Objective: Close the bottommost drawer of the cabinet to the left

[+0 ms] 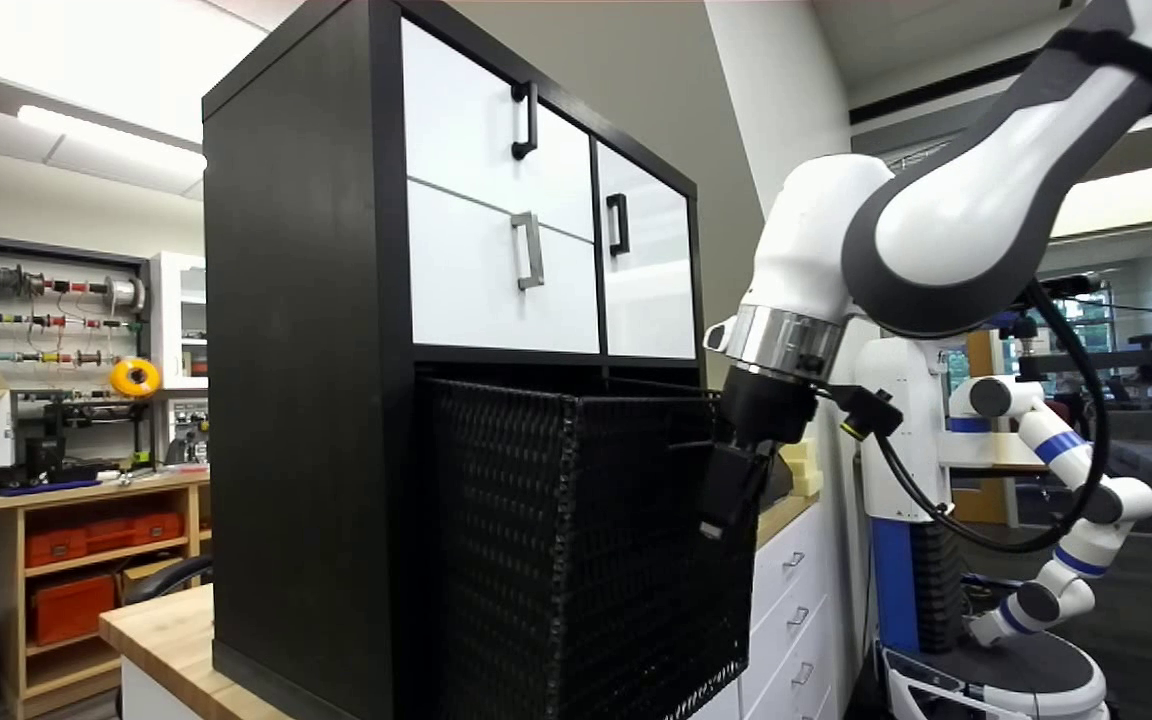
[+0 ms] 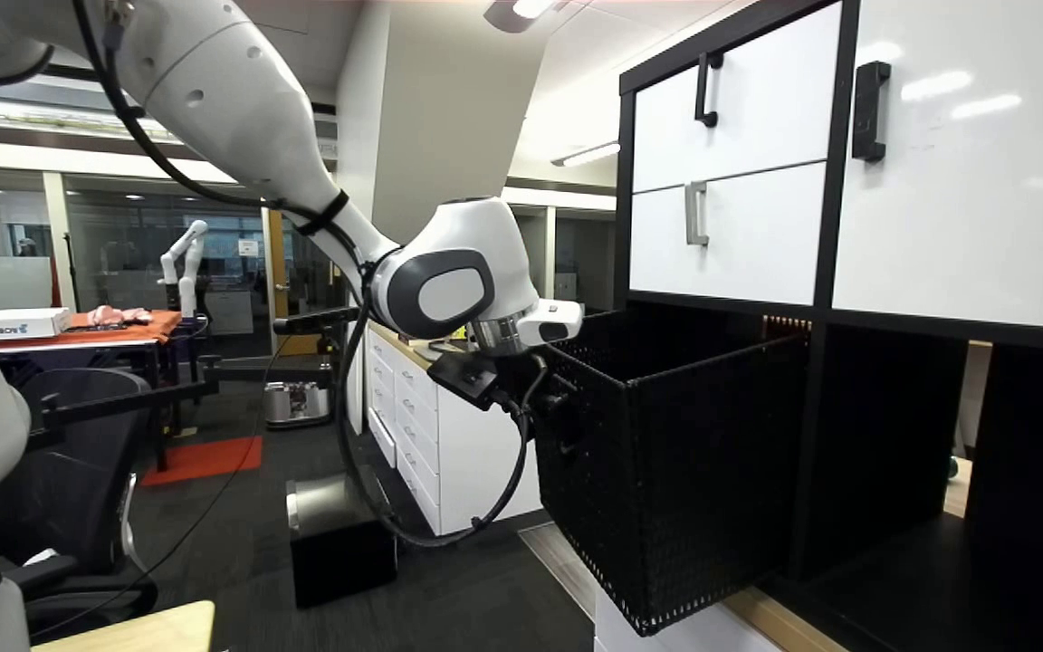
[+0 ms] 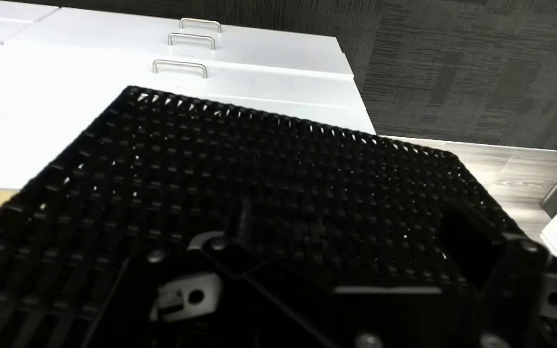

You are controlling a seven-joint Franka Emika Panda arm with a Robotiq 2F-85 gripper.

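My gripper [image 3: 348,217] comes nearest: in the wrist view my two fingers [image 3: 469,241] are spread apart, and I see nothing pinched between them. Directly behind them is the ribbed front of the drawer [image 1: 661,560]. Whether I touch it, I cannot tell, because black is against black there.

This drawer, the big black one, is not closed. In both exterior views it stands out from the cabinet [image 1: 296,350], under the white fronts, by what I judge to be a large part of its depth. In an exterior view I can look in over its rim, and its front part hangs beyond the edge of the worktop [image 2: 775,623]. So the main work is left: the front must go in until it is even with the cabinet. What is done, I believe, is only the preparation: I am placed before the front, from where a straight push inward would be suitable. If I press too much to one side, it may go in crooked.

Higher up, the white drawers [image 2: 730,244] and the white door [image 2: 974,163] look closed, so they need nothing from me. Farther away are the low cabinet [image 1: 786,640] with metal handles and another robot [image 1: 891,450]; neither concerns the task.
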